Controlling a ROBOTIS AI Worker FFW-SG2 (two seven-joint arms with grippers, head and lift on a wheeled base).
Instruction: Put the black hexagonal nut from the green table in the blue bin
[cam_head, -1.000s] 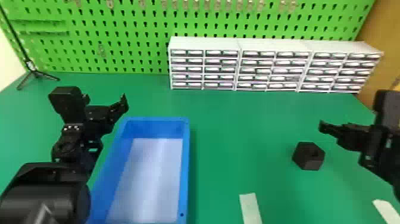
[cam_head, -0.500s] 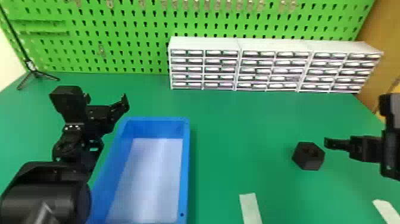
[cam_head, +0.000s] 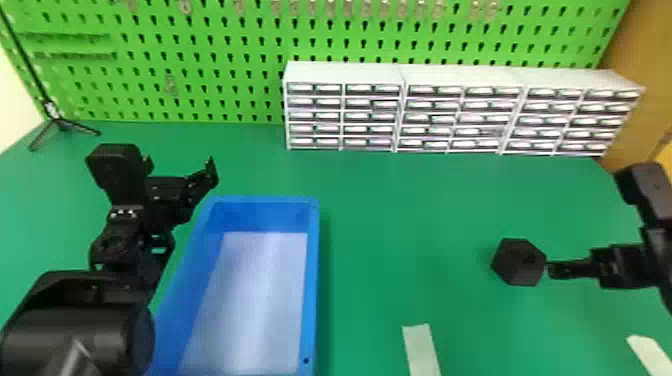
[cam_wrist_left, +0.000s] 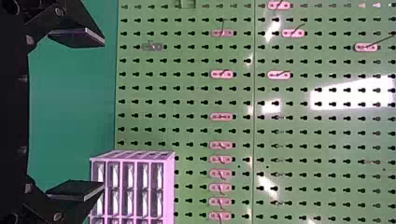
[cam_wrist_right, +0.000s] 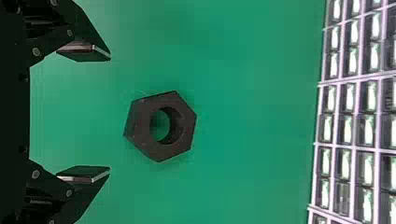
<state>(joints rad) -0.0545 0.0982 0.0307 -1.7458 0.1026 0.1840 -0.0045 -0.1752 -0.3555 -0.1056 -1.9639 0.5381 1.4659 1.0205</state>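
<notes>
In the head view my right gripper (cam_head: 560, 270) is at the right, close beside the black hexagonal nut (cam_head: 518, 263), which lies on the green table (cam_head: 400, 240). Seen from the right wrist, the gripper (cam_wrist_right: 110, 113) is open with its fingers wide apart, and the nut (cam_wrist_right: 140, 126) lies just beyond the fingertips, centred between them. The blue bin (cam_head: 313, 280) stands left of centre. My left gripper (cam_head: 212, 172) is parked above the table by the bin's far left corner; in the left wrist view the gripper (cam_wrist_left: 103, 114) is open, nothing between its fingers.
White drawer cabinets (cam_head: 345, 107) stand along the back, before a green pegboard (cam_head: 210, 65). A small black tripod (cam_head: 60, 122) is at the far left. Pale strips (cam_head: 421, 350) lie on the table near the front edge.
My right gripper first drew back to the right, then came lower and nearer to the nut, and its arm has turned. The left arm, nut and bin have kept their places.
</notes>
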